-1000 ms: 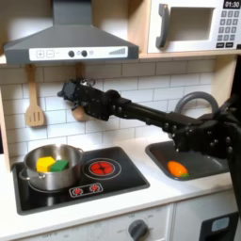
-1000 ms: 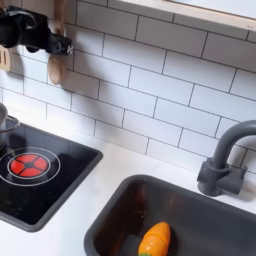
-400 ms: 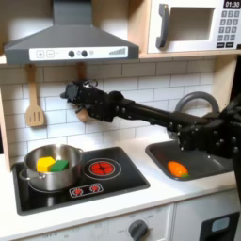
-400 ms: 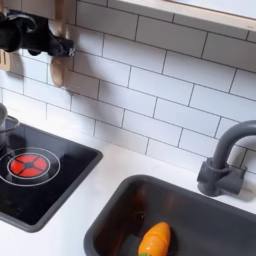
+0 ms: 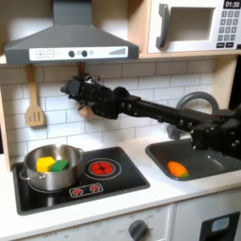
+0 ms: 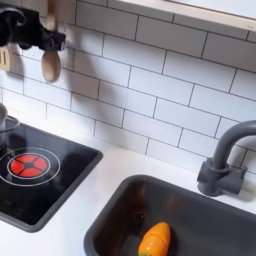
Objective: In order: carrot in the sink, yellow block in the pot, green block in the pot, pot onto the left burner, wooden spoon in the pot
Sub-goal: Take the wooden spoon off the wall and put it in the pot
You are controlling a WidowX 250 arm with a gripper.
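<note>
The gripper (image 5: 73, 90) is up at the tiled wall, above the stove, at the end of the black arm (image 5: 160, 111) that reaches in from the first exterior view's right. It is closed on the spoon (image 6: 50, 63), whose oval bowl hangs below the jaws in the second exterior view, close in front of the tiles; whether it touches them cannot be told. In the first exterior view the spoon (image 5: 84, 111) shows as a small brown shape just under the gripper. The spatula (image 5: 34, 102) hangs on the wall to the first exterior view's left, apart from the gripper. The pot (image 5: 30, 160) sits on the left burner of the stove (image 5: 122, 181), with the yellow block (image 5: 43, 164) and the green block (image 5: 59, 165) inside it, side by side. The right burner (image 6: 27, 164) glows red and is bare. The carrot (image 6: 153, 240) lies in the sink (image 6: 110, 216), orange against the dark basin, with the faucet (image 6: 226, 160) arching behind it.
</note>
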